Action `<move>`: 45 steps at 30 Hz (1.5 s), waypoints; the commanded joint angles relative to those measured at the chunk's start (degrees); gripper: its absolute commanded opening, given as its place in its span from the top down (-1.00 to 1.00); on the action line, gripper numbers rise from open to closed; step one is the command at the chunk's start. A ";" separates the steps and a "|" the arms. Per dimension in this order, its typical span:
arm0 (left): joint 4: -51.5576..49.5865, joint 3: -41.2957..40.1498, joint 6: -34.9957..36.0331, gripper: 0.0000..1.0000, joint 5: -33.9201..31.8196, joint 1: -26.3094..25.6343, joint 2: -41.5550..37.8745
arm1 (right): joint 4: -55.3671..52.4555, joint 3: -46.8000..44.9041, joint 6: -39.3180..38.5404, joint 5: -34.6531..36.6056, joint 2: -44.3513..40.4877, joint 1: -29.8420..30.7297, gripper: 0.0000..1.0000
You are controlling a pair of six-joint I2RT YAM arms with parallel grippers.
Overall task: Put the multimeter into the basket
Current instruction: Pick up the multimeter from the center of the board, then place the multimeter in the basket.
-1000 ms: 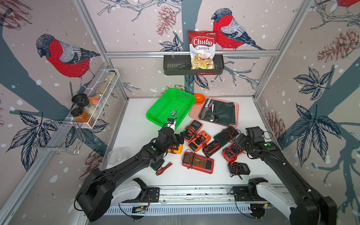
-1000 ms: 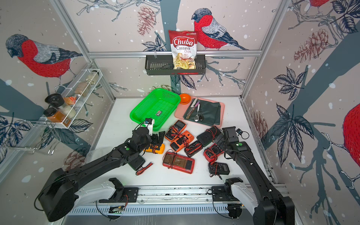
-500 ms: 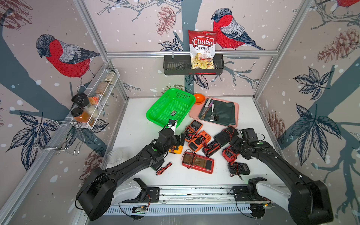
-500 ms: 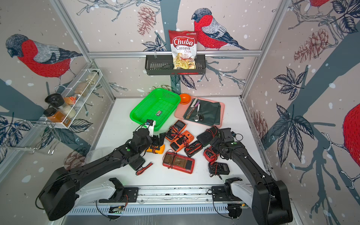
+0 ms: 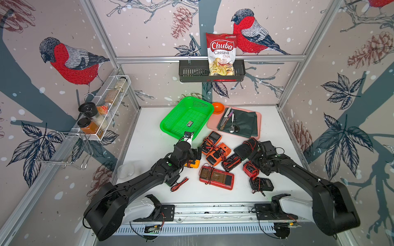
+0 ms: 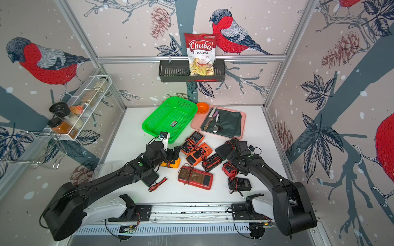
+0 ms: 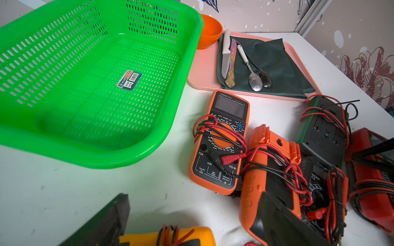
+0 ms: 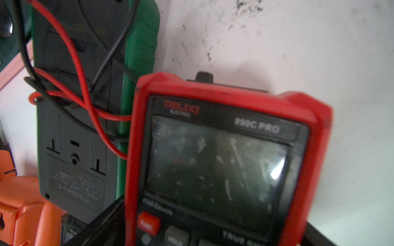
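Observation:
The bright green basket (image 5: 173,112) (image 7: 106,161) stands empty at the back of the white table, with only a sticker on its floor. Several multimeters wrapped in red and black leads lie in front of it. My left gripper (image 5: 197,154) (image 7: 193,213) is open, well above the table near a yellow multimeter (image 5: 193,164) (image 7: 187,235) that does not lie between its fingers (image 7: 106,221). My right gripper (image 5: 252,163) (image 8: 213,223) is open and straddles a small red multimeter (image 5: 250,170) (image 8: 223,159). Whether its fingers (image 8: 102,225) touch the case I cannot tell.
Around the grippers lie two orange multimeters (image 5: 211,139) (image 5: 217,154), a large red one (image 5: 216,177), black ones (image 5: 261,184) (image 5: 231,162) and a face-down dark one (image 5: 244,149). A pink tray (image 5: 259,119) with cutlery and an orange bowl (image 5: 218,107) stand behind.
My right arm has swung left and come down over the small red multimeter. The left arm has barely shifted above the yellow one. Both grippers have stayed open.

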 commanded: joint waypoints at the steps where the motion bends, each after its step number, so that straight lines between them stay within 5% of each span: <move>1: 2.80 -0.25 -0.10 -0.95 -0.37 -0.14 -0.06 | 3.08 0.07 1.97 1.83 0.32 0.39 -0.92; 11: 3.50 -0.85 -0.22 -0.96 -2.11 -0.15 -1.48 | 1.94 2.68 2.60 4.29 -2.26 1.75 -0.05; 21: 3.41 -1.51 -1.92 -0.96 -5.60 -0.15 -4.62 | -5.05 15.76 -4.35 12.53 -4.73 8.91 0.88; 27: 2.54 -1.78 -5.70 -0.97 -12.10 -0.09 -8.10 | 0.46 28.34 -19.74 10.96 2.04 14.86 0.99; 37: -5.03 -1.08 -10.94 -0.96 -27.22 0.69 -14.11 | 11.30 55.31 -44.65 9.10 28.69 23.56 1.00; 45: -6.20 -1.96 -15.55 -0.96 -20.26 11.02 -15.28 | 22.76 72.77 -51.56 -0.03 46.79 25.18 1.00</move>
